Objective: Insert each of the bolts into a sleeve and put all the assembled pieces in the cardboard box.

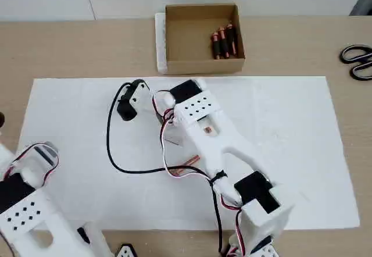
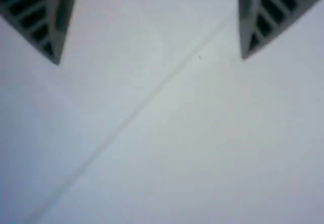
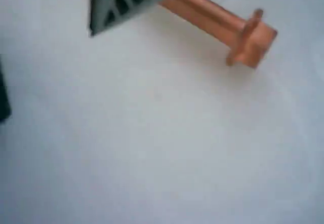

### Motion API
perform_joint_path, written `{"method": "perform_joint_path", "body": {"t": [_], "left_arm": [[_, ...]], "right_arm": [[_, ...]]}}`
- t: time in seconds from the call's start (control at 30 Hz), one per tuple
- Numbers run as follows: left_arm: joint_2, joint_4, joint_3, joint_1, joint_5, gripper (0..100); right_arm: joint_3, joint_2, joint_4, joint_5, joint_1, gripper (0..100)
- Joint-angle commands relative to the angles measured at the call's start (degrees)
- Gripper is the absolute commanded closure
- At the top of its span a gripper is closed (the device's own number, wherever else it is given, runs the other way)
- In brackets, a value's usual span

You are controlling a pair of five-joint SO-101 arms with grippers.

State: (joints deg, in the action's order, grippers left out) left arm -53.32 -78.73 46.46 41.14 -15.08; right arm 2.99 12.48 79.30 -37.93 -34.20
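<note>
Lying flat on the white sheet (image 1: 290, 123), a copper bolt (image 3: 217, 27) points its flanged head away from the right gripper (image 3: 126, 1), which sits directly over the plain end of the shaft. Whether that gripper is clamped on the bolt or merely above it cannot be told. Seen from above, a copper rod (image 1: 189, 162) lies on the sheet beneath the right arm: probably a bolt, possibly the same one.

Left gripper (image 2: 149, 59): jaws spread wide, holding nothing, low over bare sheet.

Cardboard box (image 1: 192, 36): beyond the sheet's far edge, with assembled pieces (image 1: 224, 42) already against one wall.

Scissors (image 1: 357, 62): on the table (image 1: 70, 47), well apart.

Step in hand, as judged: securing the bolt for insertion. Good practice would be to close squarely across the shaft nearer the head, leaving the plain end free to enter a sleeve. The lift should not let the round shaft roll.
</note>
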Motion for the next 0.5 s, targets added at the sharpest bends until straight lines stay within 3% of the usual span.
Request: {"method": "perform_joint_path", "body": {"t": [0.0, 0.47], "left_arm": [[-0.62, 1.14, -0.31, 0.0, -0.18, 78], [-0.62, 1.14, -0.31, 0.0, -0.18, 78]], "right_arm": [[0.44, -0.31, -1.8, -1.93, 1.63, 79.4], [5.1, 8.84, -2.68, -2.99, 1.63, 79.4]]}}
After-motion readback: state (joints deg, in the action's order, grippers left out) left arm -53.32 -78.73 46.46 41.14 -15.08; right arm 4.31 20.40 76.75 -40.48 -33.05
